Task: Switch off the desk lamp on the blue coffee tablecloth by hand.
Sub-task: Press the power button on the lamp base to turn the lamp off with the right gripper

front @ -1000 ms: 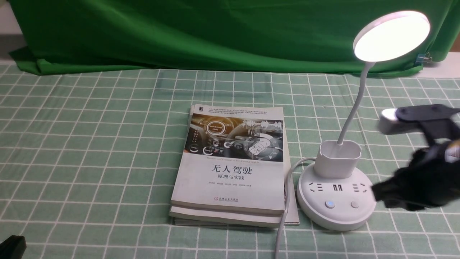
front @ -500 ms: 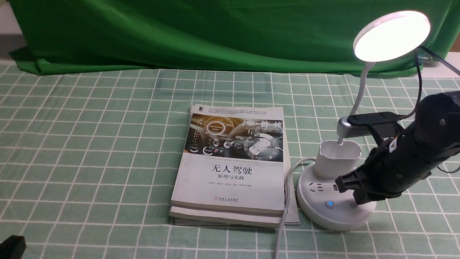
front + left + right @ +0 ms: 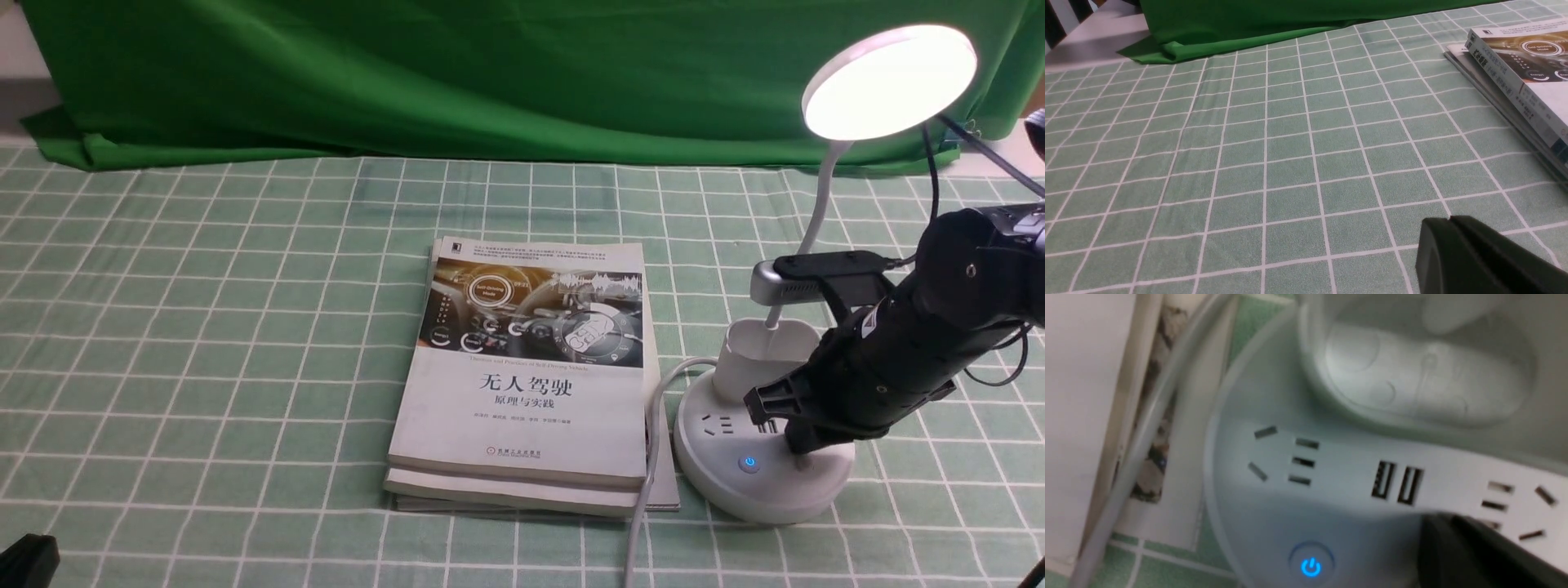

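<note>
Books on display: a stack of books (image 3: 522,367) is lying flat in the middle of the scene. The top volume is facing up, showing a car-interior photograph above a Chinese title printed in black. At least two more books are sitting beneath it, their edges peeking out along the near side. Behind them, a plain dark green cloth (image 3: 490,73) is hanging as a backdrop, its lower hem bunching into folds at the far left. A strip of pale bare tabletop (image 3: 1090,45) is showing beside that bunched corner.
</note>
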